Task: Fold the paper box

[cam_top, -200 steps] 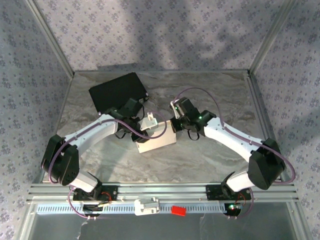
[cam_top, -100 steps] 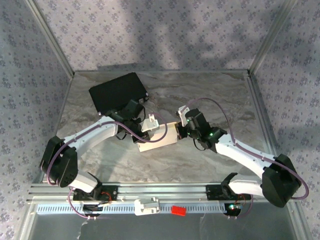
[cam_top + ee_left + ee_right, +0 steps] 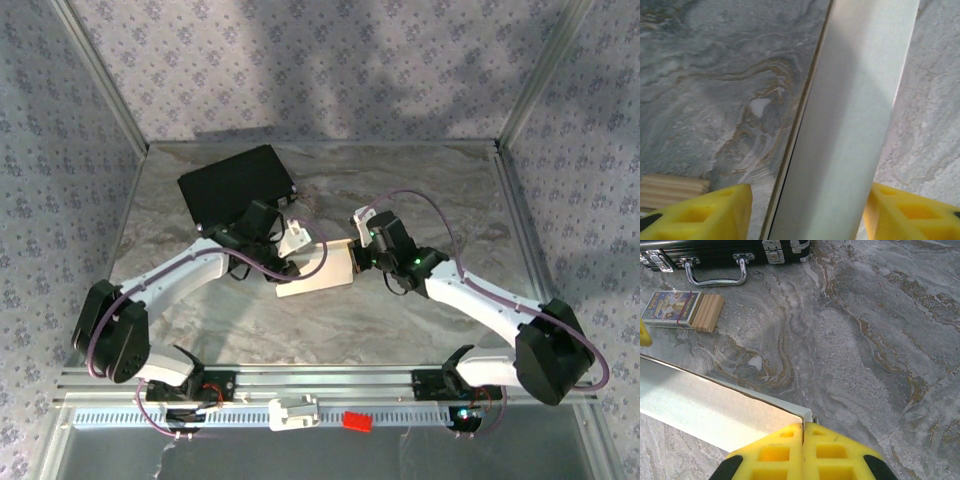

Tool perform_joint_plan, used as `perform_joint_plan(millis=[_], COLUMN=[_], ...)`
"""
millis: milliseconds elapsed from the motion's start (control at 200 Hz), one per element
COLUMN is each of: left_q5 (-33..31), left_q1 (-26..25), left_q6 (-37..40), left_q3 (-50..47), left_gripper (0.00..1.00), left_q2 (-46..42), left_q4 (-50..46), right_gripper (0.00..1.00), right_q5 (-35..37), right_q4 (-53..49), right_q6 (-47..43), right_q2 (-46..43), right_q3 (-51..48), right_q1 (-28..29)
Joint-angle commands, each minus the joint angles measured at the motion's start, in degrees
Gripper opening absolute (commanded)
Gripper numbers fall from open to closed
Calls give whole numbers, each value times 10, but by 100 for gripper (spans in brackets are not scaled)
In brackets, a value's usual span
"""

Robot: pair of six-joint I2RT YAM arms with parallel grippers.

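The white paper box (image 3: 318, 278) lies in the middle of the table (image 3: 430, 190), near the black case (image 3: 235, 182), between both arms. The left pincer (image 3: 807, 202) stands wide, its yellow fingers (image 3: 700, 212) straddling a panel of the box. The right pincer (image 3: 803, 432) is closed tight, its tips touching a box corner.
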Motion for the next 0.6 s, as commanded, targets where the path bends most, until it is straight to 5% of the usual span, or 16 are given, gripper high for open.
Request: perform_joint_plan(millis=[0,355,600], left_q5=[-28,-41,-106], left_q1=[7,8,9], left_q6=[-27,-94,-189], left_q3=[-11,-45,-46], left_gripper=[62,74,71], left_q2=[-34,-111,-177], left_q4=[41,68,57], right_gripper=[0,0,0], right_q5=[-8,24,41], right_q4=[-102,-107,-113], right_q6=[10,27,41], right_q2=[21,25,29], right_q3=[-9,10,18], right_q1=[8,19,22])
